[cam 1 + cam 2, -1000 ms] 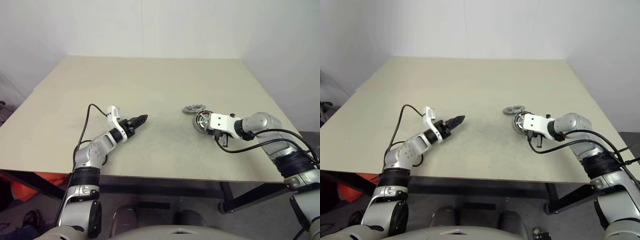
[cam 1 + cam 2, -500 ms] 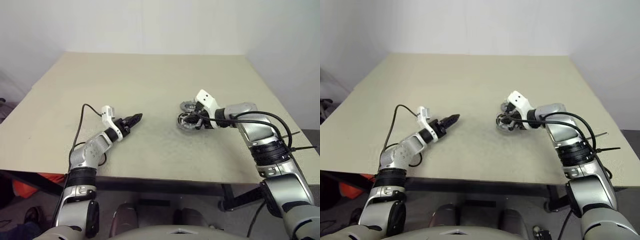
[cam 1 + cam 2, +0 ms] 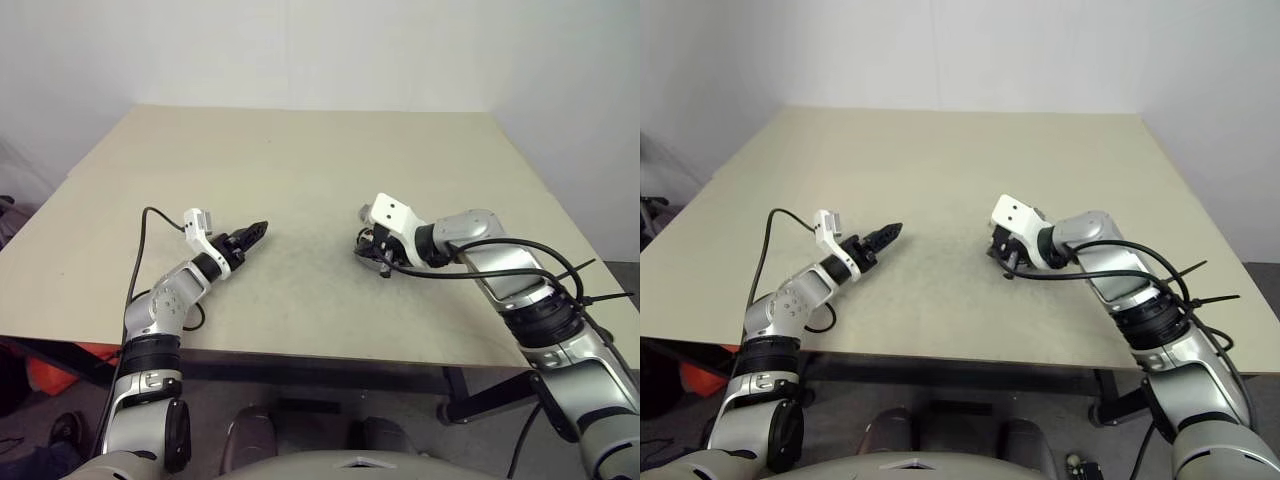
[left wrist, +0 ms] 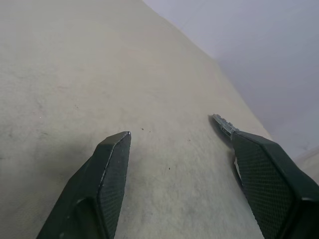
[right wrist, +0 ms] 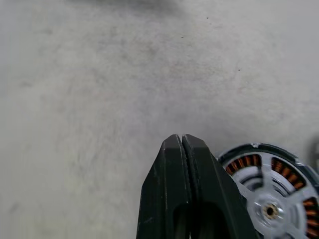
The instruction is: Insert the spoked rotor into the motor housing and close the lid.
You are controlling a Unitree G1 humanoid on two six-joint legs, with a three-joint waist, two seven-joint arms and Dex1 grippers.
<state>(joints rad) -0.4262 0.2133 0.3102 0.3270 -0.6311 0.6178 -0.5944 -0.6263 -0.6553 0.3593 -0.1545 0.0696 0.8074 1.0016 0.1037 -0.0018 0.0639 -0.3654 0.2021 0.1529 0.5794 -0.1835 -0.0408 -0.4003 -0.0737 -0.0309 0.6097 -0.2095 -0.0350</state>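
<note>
The right gripper (image 5: 182, 142) was seen pressed together, just beside the spoked rotor (image 5: 271, 191) on the table (image 3: 300, 160). The left gripper (image 4: 174, 137) was spread wide, holding nothing.

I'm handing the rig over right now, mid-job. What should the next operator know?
Left end effector: open, empty, held low over bare table, away from the parts.
Right end effector: shut on nothing, tips just beside the motor housing.
Spoked rotor: appears to sit in the housing, with copper windings showing between its spokes.
Done: rotor insertion, as far as I can see; check that it is fully seated.
Left: the lid is not on the housing. Locate it near the right wrist, pick it up and close the housing.
</note>
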